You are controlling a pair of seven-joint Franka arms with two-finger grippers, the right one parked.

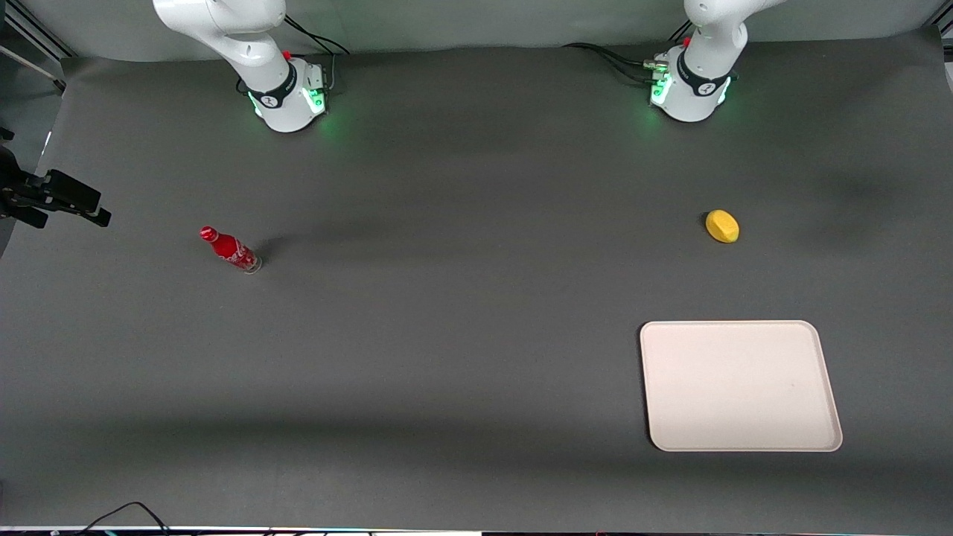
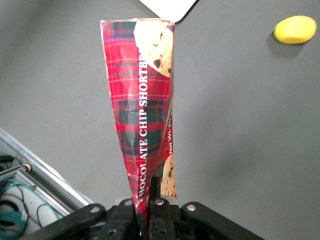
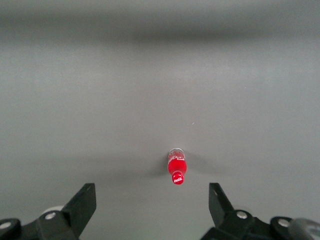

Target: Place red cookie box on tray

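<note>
In the left wrist view my left gripper (image 2: 148, 210) is shut on one end of the red cookie box (image 2: 145, 100), a long tartan-red box printed with chocolate-chip cookies and white lettering. The box hangs from the fingers high above the dark table. A corner of the cream-white tray (image 2: 169, 7) shows just past the box's free end. In the front view the tray (image 1: 741, 385) lies near the front edge toward the working arm's end of the table. The gripper and the box are out of the front view.
A yellow lemon-like object (image 1: 722, 225) lies between the working arm's base and the tray; it also shows in the left wrist view (image 2: 295, 29). A red soda bottle (image 1: 229, 249) stands toward the parked arm's end of the table. A metal rail (image 2: 45, 172) edges the table.
</note>
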